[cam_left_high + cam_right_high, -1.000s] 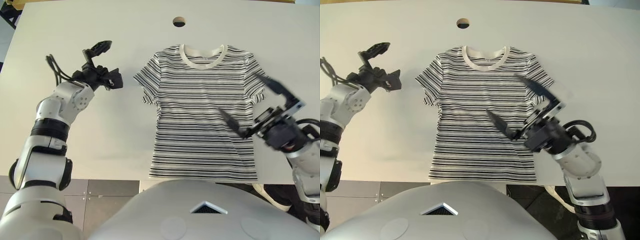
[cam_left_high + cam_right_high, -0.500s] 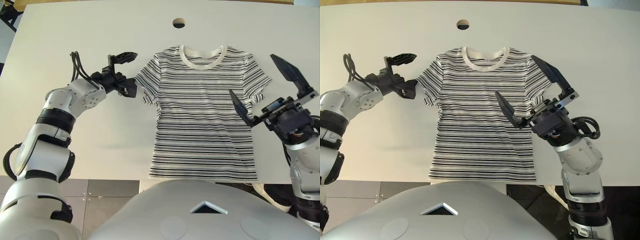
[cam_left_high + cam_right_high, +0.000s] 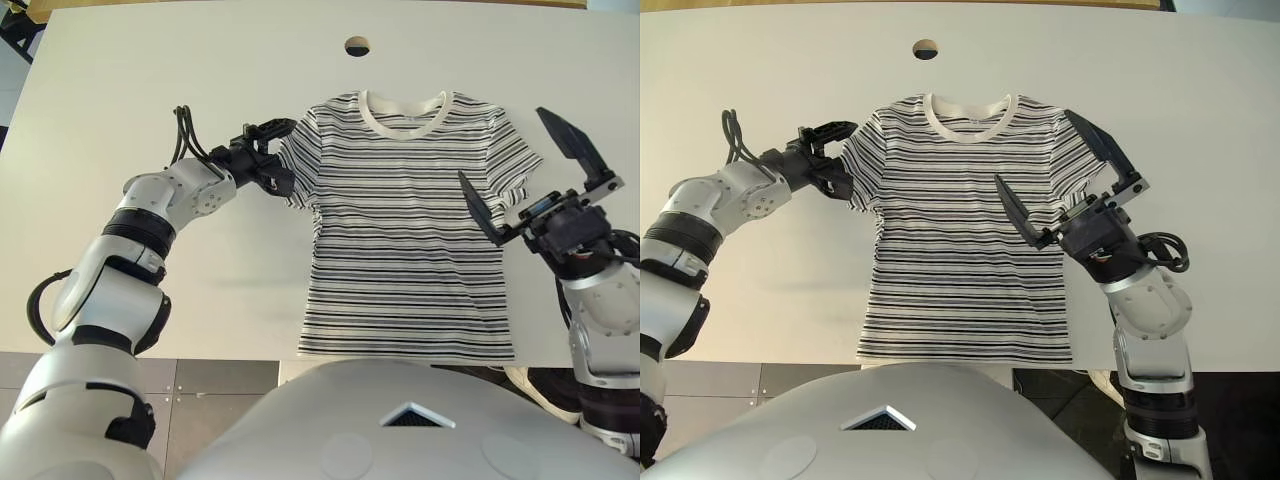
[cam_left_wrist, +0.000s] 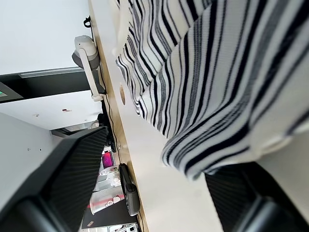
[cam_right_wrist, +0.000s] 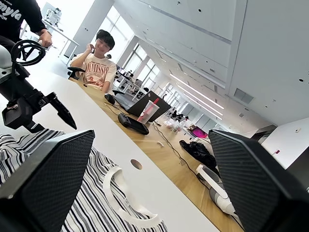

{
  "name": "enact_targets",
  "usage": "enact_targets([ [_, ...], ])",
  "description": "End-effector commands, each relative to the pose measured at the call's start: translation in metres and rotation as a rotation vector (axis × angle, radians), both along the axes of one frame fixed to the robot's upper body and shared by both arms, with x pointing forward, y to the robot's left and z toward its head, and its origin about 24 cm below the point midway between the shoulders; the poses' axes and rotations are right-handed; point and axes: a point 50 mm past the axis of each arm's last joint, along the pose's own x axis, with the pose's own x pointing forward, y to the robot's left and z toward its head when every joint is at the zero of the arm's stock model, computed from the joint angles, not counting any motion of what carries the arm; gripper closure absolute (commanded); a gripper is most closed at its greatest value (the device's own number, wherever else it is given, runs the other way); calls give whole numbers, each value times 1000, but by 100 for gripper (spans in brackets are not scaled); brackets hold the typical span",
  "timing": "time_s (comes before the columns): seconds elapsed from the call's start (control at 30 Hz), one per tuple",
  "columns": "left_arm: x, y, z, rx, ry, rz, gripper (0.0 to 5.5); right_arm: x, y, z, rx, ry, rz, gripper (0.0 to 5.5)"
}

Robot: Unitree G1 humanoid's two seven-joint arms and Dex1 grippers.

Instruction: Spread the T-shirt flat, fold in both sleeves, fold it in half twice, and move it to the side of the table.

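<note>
T-shirt [image 3: 405, 230] lies flat on the white table [image 3: 120, 80], centre frame. Left gripper [image 3: 272, 155]: fingers spread, straddling the edge of the sleeve on the frame-left side; wrist view shows striped fabric between them. Right gripper [image 3: 500, 143]: spread wide over the opposite sleeve, centre right. Collar points to frame top, hem to bottom; long axis runs top-bottom. Round hole [image 3: 357, 44] in the table above the collar.
</note>
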Motion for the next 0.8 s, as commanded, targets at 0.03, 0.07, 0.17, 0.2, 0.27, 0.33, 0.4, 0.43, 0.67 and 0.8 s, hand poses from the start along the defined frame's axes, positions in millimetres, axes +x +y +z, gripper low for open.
enact_targets([
  [0.03,-28,19,-34,137,154,16,280,3,-1,-1,-9,-4,-3,111],
  [0.07,-28,20,-33,135,148,22,306,3,-1,-1,-9,-4,-5,111],
  [0.17,-26,23,-31,135,125,54,348,3,-3,-4,-8,2,-12,111],
  [0.2,-26,24,-31,133,121,63,368,3,-3,-4,-7,4,-14,111],
  [0.27,-26,25,-31,128,117,73,404,3,-3,-5,-5,7,-13,111],
  [0.33,-26,26,-31,125,113,80,436,3,-4,-6,-4,10,-12,111],
  [0.4,-27,25,-32,125,112,85,462,2,-4,-6,-4,12,-12,111],
  [0.43,-26,25,-32,123,108,89,475,2,-4,-6,-3,14,-11,111],
  [0.67,-28,18,-31,70,104,85,538,1,-3,-8,12,22,-9,111],
  [0.8,-29,15,-29,27,86,83,538,1,-3,-9,20,23,-15,111],
])
